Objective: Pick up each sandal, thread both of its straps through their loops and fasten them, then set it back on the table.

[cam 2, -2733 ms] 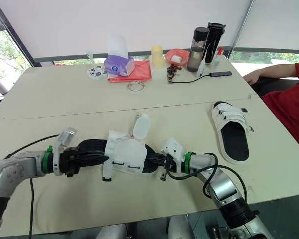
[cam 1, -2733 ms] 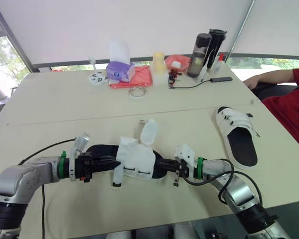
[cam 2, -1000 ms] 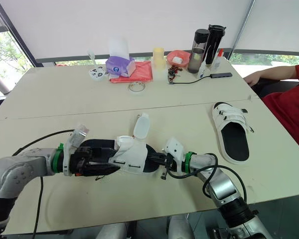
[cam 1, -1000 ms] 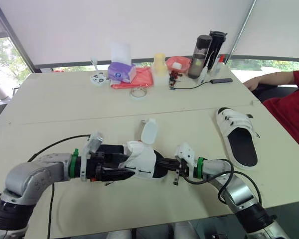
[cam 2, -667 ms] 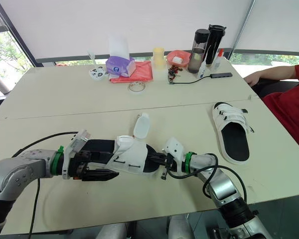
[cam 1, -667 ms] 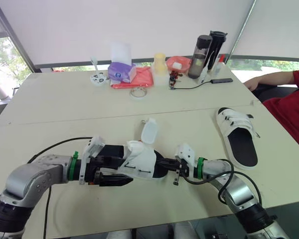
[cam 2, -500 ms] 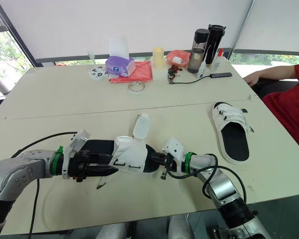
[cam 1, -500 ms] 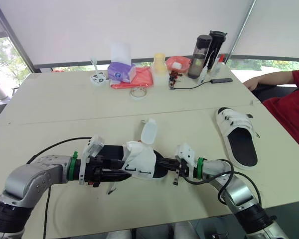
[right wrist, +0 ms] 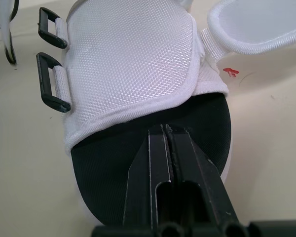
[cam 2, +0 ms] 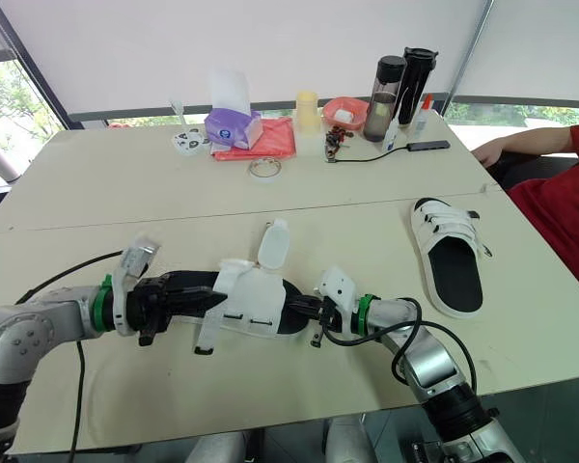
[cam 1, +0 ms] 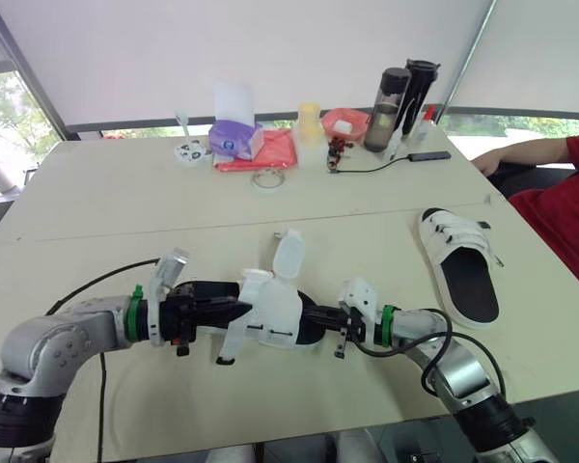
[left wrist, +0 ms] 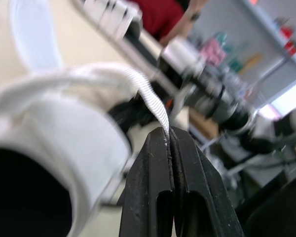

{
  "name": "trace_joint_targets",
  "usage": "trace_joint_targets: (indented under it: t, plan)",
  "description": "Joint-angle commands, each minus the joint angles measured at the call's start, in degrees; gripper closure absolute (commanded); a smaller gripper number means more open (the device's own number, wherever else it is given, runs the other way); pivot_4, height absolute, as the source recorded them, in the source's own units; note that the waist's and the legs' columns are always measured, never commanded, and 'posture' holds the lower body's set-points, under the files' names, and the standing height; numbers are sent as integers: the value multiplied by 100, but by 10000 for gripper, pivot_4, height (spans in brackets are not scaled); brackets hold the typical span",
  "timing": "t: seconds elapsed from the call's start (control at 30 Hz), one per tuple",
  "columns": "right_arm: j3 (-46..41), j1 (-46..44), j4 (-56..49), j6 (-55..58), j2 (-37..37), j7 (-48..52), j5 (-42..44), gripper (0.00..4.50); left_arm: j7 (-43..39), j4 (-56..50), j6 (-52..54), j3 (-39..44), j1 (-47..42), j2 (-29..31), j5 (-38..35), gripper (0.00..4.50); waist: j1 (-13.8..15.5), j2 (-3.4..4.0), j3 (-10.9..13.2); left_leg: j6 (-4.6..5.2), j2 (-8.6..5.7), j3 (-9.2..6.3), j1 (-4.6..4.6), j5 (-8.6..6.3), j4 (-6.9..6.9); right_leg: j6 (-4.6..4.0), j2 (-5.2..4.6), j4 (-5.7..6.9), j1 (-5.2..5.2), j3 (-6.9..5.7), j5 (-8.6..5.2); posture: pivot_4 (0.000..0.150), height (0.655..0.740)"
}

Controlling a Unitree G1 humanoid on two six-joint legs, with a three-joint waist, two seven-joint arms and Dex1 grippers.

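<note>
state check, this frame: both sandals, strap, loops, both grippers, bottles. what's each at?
near sandal: straps unfastened.
strap: unthreaded, pinched at its tip.
loops: both empty.
left gripper: shut on strap.
right gripper: shut on near sandal's sole end.
far sandal: flat on table, ungripped, straps lying across its upper.
bottles: upright, capped.

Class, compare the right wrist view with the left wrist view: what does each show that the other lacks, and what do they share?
Right wrist view: two black loops on the white flap, and the right gripper, shut, over the black sole. Left wrist view: the left gripper shut on a strap end, the second sandal beyond. Both: the white sandal on the table.
</note>
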Motion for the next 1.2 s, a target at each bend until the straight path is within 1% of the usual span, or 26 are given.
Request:
trace_joint_targets:
  t: [0.03, 0.17, 0.4, 0.6, 0.7, 0.8, 0.93, 1.0, 1.1, 1.17, 1.2]
  plan:
    - [58, 138, 577, 221, -48, -232, -376, 45000, 403, 45, 183, 239, -265, -172, -568, 44822, -13, -1, -1, 0, 0, -1, 0, 0, 0, 0, 1, 0, 0, 0, 0, 1500, 7400]
    - [79, 149, 576, 218, -33, -244, -392, 45000, 702, 417, 162, 224, -472, -438, -562, 44822, -13, 1, -1, 6, -2, 4, 5, 4, 0, -19, 7, 6, 9, -4, 13, 1500, 7400]
    - [74, 187, 542, 229, -41, -281, -395, 45000, 439, 944, -160, -43, -556, -528, 93, 44822, -7, -2, -2, 2, -5, 7, 9, 2, 1, -18, 13, 6, 8, -7, 13, 1500, 7400]
    - [74, 200, 533, 231, -45, -303, -405, 45000, 495, 1607, -199, 96, -1076, -767, 149, 44822, 5, -5, -2, 2, -4, 5, 9, 1, 1, -18, 8, 5, 8, -8, 13, 1500, 7400]
    - [88, 207, 531, 223, -49, -308, -412, 45000, 349, 1735, -300, -73, -1179, -749, 422, 44822, -14, -6, -3, 2, -6, 7, 9, 1, 1, -9, 9, 5, 11, -9, 8, 1500, 7400]
    - [94, 208, 530, 221, -46, -320, -415, 45000, 120, 1876, -335, -212, -1228, -689, 658, 44822, -14, -5, -3, 3, -6, 7, 9, 2, 1, -19, 12, 5, 17, -9, 14, 1500, 7400]
    - [90, 226, 520, 220, -54, -333, -419, 45000, -263, 1875, -155, -398, -1233, -532, 796, 44822, -9, -6, -3, 3, -6, 7, 9, 2, 1, -18, 13, 6, 16, -9, 14, 1500, 7400]
    - [90, 230, 517, 217, -58, -335, -423, 45000, -415, 1791, -232, -537, -1168, -476, 950, 44822, -12, -5, -3, 2, -6, 7, 9, 1, 1, -16, 11, 5, 14, -9, 12, 1500, 7400]
    - [87, 238, 502, 215, -51, -347, -423, 45000, -622, 1734, -591, -772, -1049, -410, 1369, 44822, -12, -5, -3, 1, -6, 6, 9, 1, 1, -17, 7, 4, 11, -9, 13, 1500, 7400]
    - [83, 240, 499, 214, -49, -352, -422, 45000, -670, 1747, -579, -782, -1042, -411, 1403, 39510, -10, -5, -3, 1, -5, 7, 9, 1, 0, -18, 5, 2, 9, -8, 13, 1500, 7400]
    - [79, 240, 496, 216, -49, -355, -421, 45000, -653, 1732, -577, -762, -1022, -420, 1414, 35961, -11, -5, -3, 1, -5, 6, 8, 1, 0, -18, 4, 2, 8, -8, 13, 1500, 7400]
